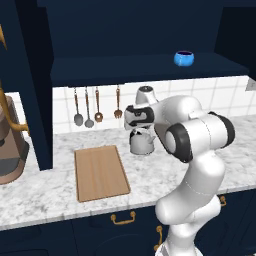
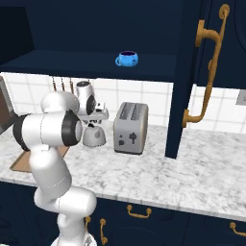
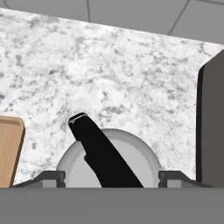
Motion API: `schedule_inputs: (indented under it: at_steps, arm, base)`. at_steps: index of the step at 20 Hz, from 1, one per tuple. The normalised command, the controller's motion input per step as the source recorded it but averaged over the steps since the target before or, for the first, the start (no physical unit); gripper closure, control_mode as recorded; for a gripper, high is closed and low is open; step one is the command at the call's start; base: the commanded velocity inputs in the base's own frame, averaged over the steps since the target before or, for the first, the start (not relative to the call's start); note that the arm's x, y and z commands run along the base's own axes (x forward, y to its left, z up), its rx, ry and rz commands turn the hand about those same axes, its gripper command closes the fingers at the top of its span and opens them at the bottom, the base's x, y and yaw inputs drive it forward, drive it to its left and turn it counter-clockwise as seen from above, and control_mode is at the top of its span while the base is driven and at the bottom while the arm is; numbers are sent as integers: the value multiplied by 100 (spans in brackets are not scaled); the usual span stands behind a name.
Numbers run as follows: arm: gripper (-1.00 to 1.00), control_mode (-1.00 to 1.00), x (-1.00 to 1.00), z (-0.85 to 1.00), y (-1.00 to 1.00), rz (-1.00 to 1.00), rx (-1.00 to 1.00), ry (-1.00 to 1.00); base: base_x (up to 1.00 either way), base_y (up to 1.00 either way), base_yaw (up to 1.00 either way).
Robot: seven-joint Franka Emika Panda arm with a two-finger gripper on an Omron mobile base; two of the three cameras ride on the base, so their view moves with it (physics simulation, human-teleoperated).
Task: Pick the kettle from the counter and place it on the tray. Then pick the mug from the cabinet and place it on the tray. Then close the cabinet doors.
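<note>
At frame centre, the gripper (image 3: 112,180) hung directly over the kettle (image 1: 141,142) on the counter (image 1: 45,192), jaws wide astride its black handle (image 3: 100,153), apparently poised to grasp it for transfer to the tray (image 1: 100,172) beside it.

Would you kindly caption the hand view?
Gripper poised over the kettle, fingers straddling its black handle.

arm folded forward, gripper (image 3: 111,177) pointing down, jaws spread wide
</note>
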Motion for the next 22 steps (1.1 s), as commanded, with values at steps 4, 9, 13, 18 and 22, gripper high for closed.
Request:
schedule_inputs:
  at_steps: [4,9,13,18,22]
  arm:
    - [100,-100,-1,-21,-8,5,0,2]
    - [100,-100,-27,-24,0,10,0,-3]
    - [100,-100,-53,-11,0,12,1,-15]
    - [100,-100,-53,0,0,10,5,-18]
    - [100,-100,-49,13,0,11,12,-16]
  base:
    - [0,0,0]
    - [0,0,0]
    - [0,0,0]
    - [0,0,0]
    - [0,0,0]
